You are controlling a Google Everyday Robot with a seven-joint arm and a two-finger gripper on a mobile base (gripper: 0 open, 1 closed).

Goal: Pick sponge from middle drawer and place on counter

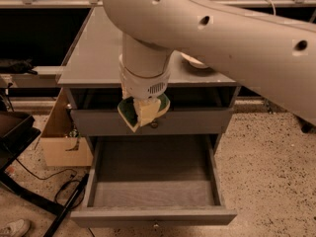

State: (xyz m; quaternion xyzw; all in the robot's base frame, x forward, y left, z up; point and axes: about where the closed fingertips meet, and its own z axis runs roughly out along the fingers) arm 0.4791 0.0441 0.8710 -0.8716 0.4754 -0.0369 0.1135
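Fingers [148, 108] pinched shut on the sponge [129, 111]. I see its dark green face on one side and the pale foam edge poking out below. Gripper [144, 115] points straight down, hanging above the open middle drawer [153, 177] and, from this view, in front of the closed drawer front [98, 123] above it.

Note: the grip is across the sponge's thin body, which I judge suits soft foam. Squeezing the flat faces gives the pads the most surface, and the sponge hangs tilted rather than square.

Position: the sponge is in the air, touching neither the tray floor nor the walls. It appears to sit slightly higher than the front edge of the counter [98, 53].

Judgement: pick done, place not yet. The wrist is high enough to clear that edge going inward. A cream bowl [196, 62] peeks out behind the arm, so I would aim for the bare left part of the counter.
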